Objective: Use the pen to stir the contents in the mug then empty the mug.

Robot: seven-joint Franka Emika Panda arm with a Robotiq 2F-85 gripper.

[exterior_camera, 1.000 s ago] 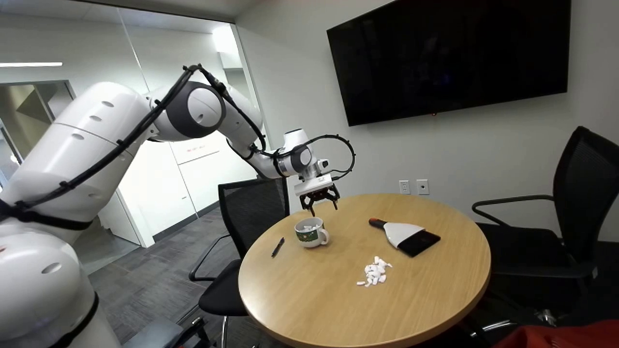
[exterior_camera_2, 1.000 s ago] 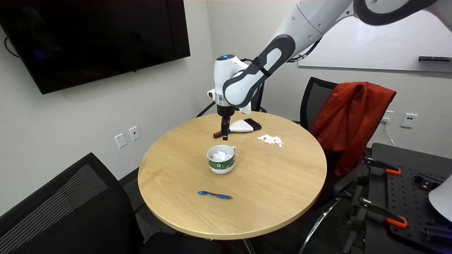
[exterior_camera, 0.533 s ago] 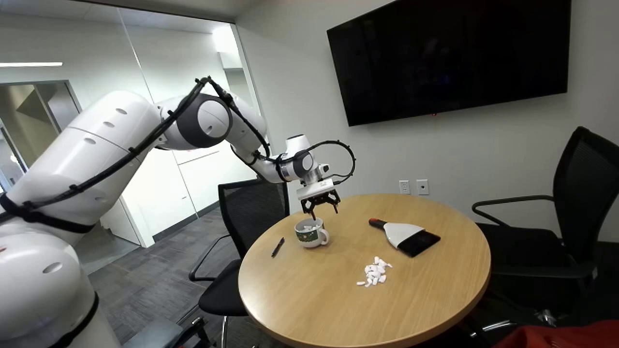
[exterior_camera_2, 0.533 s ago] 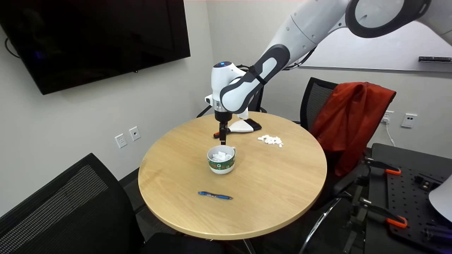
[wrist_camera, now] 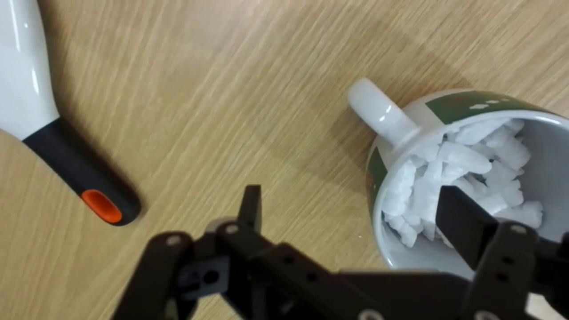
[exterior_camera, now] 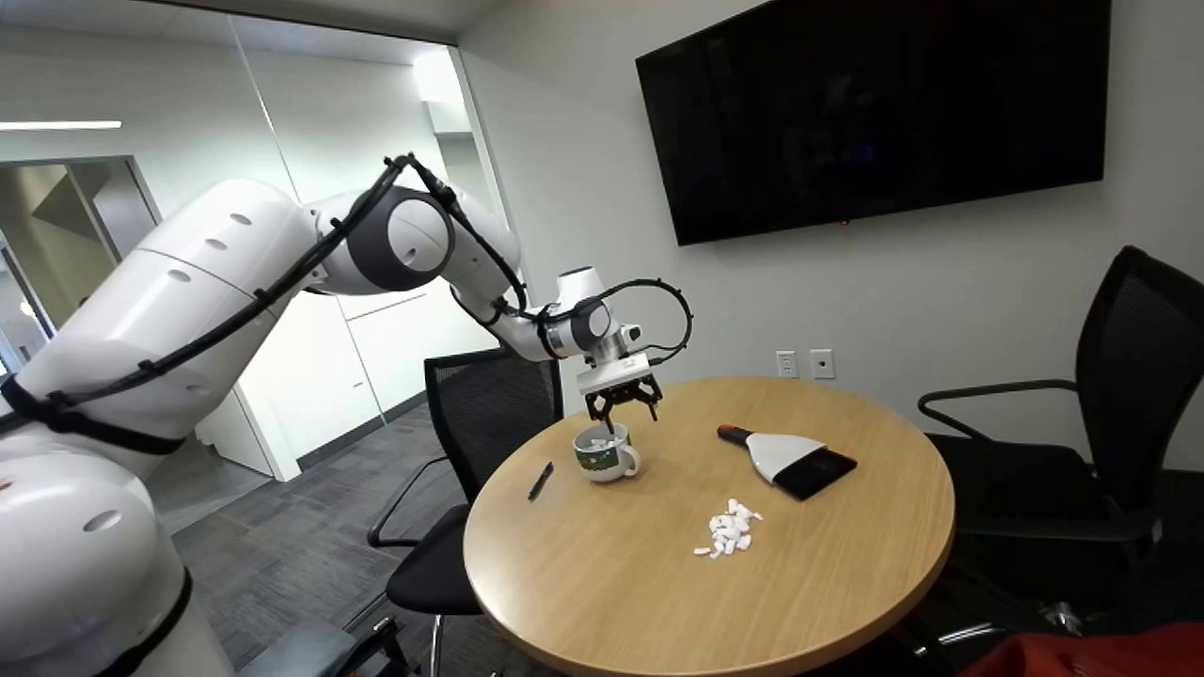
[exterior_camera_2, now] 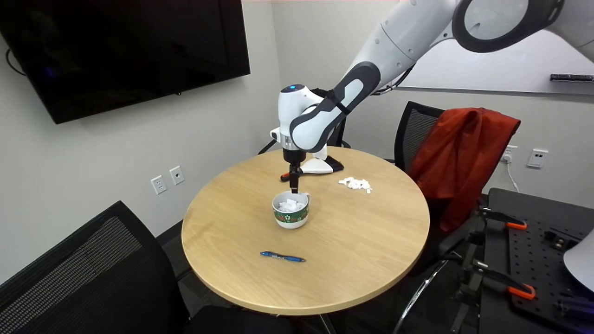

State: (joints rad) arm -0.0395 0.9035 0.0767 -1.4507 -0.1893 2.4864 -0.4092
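Observation:
The white mug with a green patterned band stands upright on the table in both exterior views (exterior_camera: pixel 598 461) (exterior_camera_2: pixel 290 218) and at the right of the wrist view (wrist_camera: pixel 397 144). White bits (wrist_camera: pixel 462 158) fill part of it; a loose pile of similar bits (exterior_camera: pixel 729 528) lies on the table. The thin blue pen (exterior_camera_2: pixel 282 256) lies flat beside the mug, also in an exterior view (exterior_camera: pixel 541 480); it is out of the wrist view. My gripper (wrist_camera: pixel 351 198) is open and empty, pointing down (exterior_camera: pixel 632 421) (exterior_camera_2: pixel 294 185). One finger is over the mug's opening, the other over the table; contact cannot be told.
A white and black brush-like tool with an orange-tipped handle (exterior_camera: pixel 776 456) lies on the round table (exterior_camera: pixel 602 583), and its handle shows in the wrist view (wrist_camera: pixel 80 164). Chairs (exterior_camera: pixel 494 423) stand round the table. A large screen (exterior_camera: pixel 875 113) hangs on the wall.
My gripper has moved down toward the mug, mostly in the first half second. It stays open. The mug, the pen and the pile have not moved.

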